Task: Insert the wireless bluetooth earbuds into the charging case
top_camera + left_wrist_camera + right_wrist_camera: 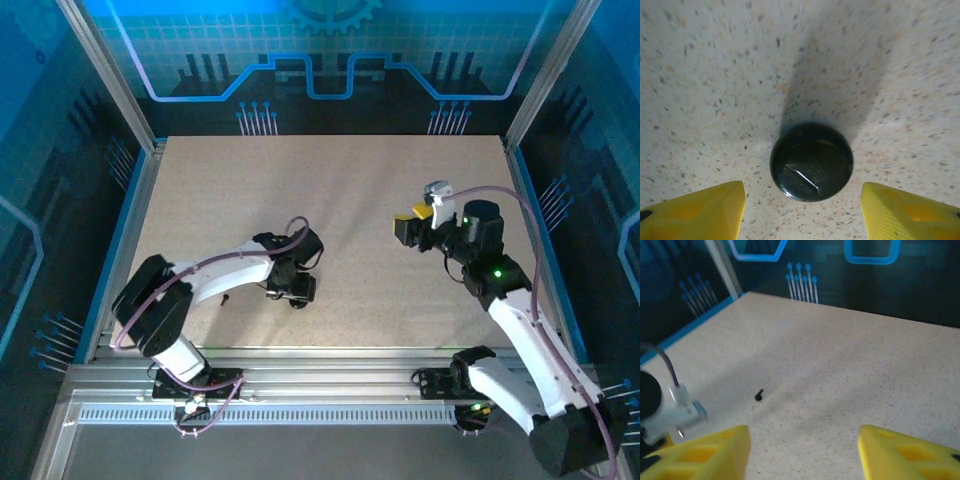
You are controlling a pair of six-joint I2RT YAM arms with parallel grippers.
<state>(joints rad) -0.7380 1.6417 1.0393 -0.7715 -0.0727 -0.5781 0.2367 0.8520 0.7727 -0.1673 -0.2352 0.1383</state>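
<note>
One tiny black stubby wireless earbud (759, 395) lies alone on the pale, brown-flecked bench (330, 180), left of centre and toward the near edge, close beside the left arm's forearm. One glossy black, round, domed charging case (811, 161), lid down with a thin bright line glinting across its top, sits toward the bench's near edge, a little left of centre, well apart from the earbud. The left gripper (802, 212) hangs directly over the case. Its two wedge-shaped yellow plastic fingers (695, 212) are spread wide to either side of the case, clear of its rim and gripping nothing. The white-shelled left arm (215, 275) reaches in from the near-left corner, folded low, with a pinkish cable looping along it. The right arm (520, 320) rises from the near-right corner with its black wrist lifted above the bench's right half. The right gripper (803, 452) faces across the surface toward the earbud, its pair of yellow fingers parted and empty. Blue circuit-patterned panels (320, 60) wall the far edge and both side edges.
</note>
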